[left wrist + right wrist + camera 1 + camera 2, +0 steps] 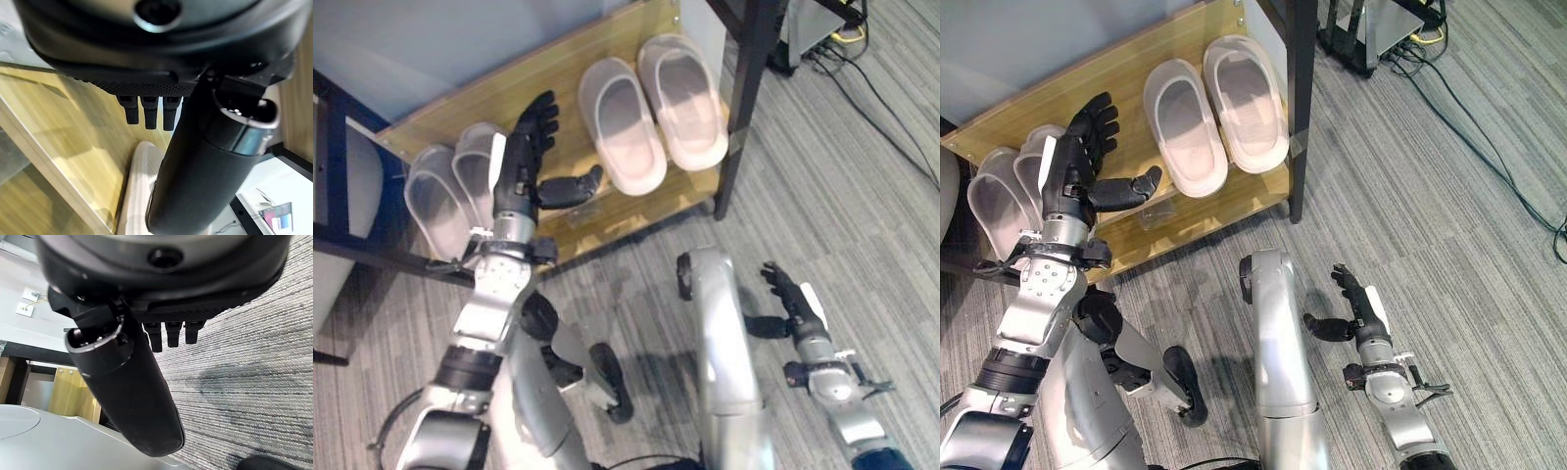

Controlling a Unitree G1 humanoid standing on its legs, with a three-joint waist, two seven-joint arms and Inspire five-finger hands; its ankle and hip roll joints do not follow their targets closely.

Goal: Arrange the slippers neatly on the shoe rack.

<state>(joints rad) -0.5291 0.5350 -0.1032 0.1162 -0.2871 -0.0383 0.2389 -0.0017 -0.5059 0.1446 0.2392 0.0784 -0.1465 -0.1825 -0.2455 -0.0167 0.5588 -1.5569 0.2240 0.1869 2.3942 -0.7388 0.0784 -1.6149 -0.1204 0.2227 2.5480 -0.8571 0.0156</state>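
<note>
A wooden shoe rack shelf (558, 73) carries two pairs of pale slippers. One pair (651, 113) lies side by side at the shelf's right end, toes pointing to the back. The other pair (450, 191) sits at the left end, partly behind my left arm. My left hand (530, 162) hovers open above the shelf between the pairs, fingers straight and thumb stuck out, holding nothing. A slipper edge (139, 196) shows past its thumb in the left wrist view. My right hand (1356, 304) hangs open low over the carpet, empty.
A black upright post (744, 98) of the rack stands at the shelf's right edge. Grey striped carpet (862, 196) stretches to the right, with cables (862, 83) and a power strip at the far right back. A dark frame (337, 147) borders the shelf's left.
</note>
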